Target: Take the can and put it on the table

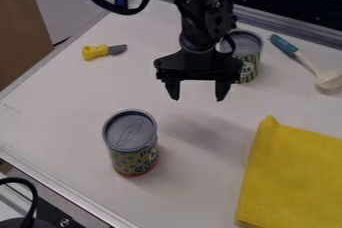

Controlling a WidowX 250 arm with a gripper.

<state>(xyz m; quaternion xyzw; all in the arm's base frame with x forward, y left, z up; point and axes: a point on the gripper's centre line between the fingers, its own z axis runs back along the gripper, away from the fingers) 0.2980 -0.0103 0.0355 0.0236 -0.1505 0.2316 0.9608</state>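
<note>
"Above the middle of the white table (pixel 67 102), we see the gripper (pixel 198 97) hanging, pointing down. How do we find its fingers?"

"Spread apart, we'd say, with a wide gap between the tips."

"And our can?"

"We have two, both upright on the table. The striped can (pixel 248 67) is just behind the gripper and to the right, partly hidden by it."

"What about the other?"

"Nearer us and to the left, we've got the spotted can (pixel 133 147), grey lid up, well apart from the gripper."

"Farther out?"

"Right of the striped can we see a spoon (pixel 307 62) with a teal handle. At the lower right we have a yellow cloth (pixel 294 172), and at the upper left a yellow-handled toy knife (pixel 100 51), lying down."
</note>
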